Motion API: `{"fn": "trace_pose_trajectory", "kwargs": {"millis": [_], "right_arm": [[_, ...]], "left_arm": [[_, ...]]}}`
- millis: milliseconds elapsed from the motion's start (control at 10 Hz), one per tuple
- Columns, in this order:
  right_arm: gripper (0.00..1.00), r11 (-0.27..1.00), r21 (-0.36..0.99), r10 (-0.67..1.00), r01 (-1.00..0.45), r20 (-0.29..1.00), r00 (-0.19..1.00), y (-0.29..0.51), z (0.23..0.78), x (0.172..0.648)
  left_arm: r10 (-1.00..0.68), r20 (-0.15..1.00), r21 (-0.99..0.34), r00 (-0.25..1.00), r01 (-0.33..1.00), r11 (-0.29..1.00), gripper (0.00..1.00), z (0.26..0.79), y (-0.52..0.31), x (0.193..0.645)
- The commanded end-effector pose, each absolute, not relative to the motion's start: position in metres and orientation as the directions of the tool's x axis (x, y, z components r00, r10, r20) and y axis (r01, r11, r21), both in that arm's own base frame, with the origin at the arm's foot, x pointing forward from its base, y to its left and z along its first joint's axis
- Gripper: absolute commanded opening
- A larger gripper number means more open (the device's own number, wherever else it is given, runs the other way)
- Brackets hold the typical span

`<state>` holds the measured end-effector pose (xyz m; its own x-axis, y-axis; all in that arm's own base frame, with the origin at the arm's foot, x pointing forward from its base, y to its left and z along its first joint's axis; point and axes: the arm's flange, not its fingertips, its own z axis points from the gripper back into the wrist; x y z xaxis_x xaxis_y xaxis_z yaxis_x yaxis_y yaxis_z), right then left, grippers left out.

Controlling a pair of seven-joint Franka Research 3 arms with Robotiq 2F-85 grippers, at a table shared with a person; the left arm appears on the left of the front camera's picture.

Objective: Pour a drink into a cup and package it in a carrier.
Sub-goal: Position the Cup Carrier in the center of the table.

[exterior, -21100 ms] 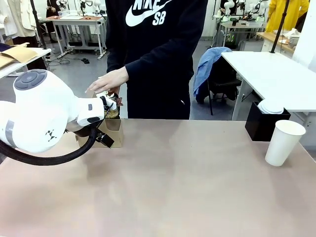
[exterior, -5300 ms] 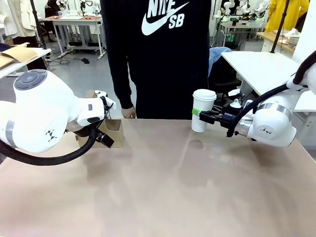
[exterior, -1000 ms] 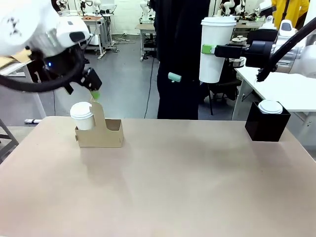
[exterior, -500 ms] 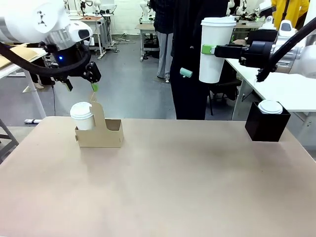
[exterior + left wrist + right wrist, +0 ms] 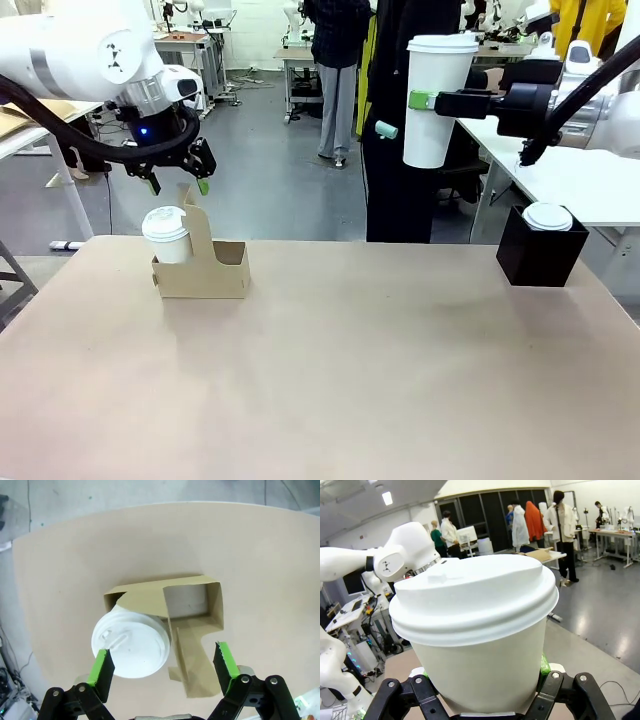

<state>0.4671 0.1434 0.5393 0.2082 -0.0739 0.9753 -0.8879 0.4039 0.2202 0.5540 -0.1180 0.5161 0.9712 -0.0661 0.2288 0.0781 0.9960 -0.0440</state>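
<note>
The carrier stands at the table's far left, brown cardboard with an upright handle panel, and a white lidded cup sits in its left slot. Just above the handle hovers my left gripper, open. From the left wrist view I look straight down between its green fingers on the carrier and the cup's lid. High at the right, my right gripper is shut on the tall white lidded cup, upright; the cup looms large in the right wrist view. The drink is hidden.
A black box holding white cup lids stands at the table's far right. A person in dark clothes stands beyond the far edge. The tabletop is bare across its middle and front.
My left gripper has come up, over the carrier's handle. The person behind has stepped to the right. My right gripper and its cup have risen.
</note>
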Motion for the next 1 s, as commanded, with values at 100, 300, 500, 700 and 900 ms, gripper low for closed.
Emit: {"fn": "trace_pose_trajectory", "kwargs": {"millis": [100,300,500,700,900], "right_arm": [[0.80,0.400,0.222,-0.093,-0.889,0.975,0.202,0.146,0.545,0.469],[0.80,0.400,0.222,-0.093,-0.889,0.975,0.202,0.146,0.545,0.469],[0.80,0.400,0.222,-0.093,-0.889,0.975,0.202,0.146,0.545,0.469],[0.80,0.400,0.222,-0.093,-0.889,0.975,0.202,0.146,0.545,0.469],[0.80,0.400,0.222,-0.093,-0.889,0.975,0.202,0.146,0.545,0.469]], "left_arm": [[-0.062,0.205,-0.014,0.977,0.066,0.998,0.41,0.519,-0.128,0.561],[-0.065,0.200,-0.015,0.978,0.070,0.997,0.35,0.519,-0.131,0.561],[-0.069,0.191,-0.019,0.979,0.074,0.997,0.00,0.517,-0.135,0.561],[-0.068,0.186,-0.020,0.980,0.073,0.997,0.00,0.515,-0.141,0.561],[-0.063,0.177,-0.016,0.982,0.067,0.998,0.00,0.513,-0.143,0.561]]}}
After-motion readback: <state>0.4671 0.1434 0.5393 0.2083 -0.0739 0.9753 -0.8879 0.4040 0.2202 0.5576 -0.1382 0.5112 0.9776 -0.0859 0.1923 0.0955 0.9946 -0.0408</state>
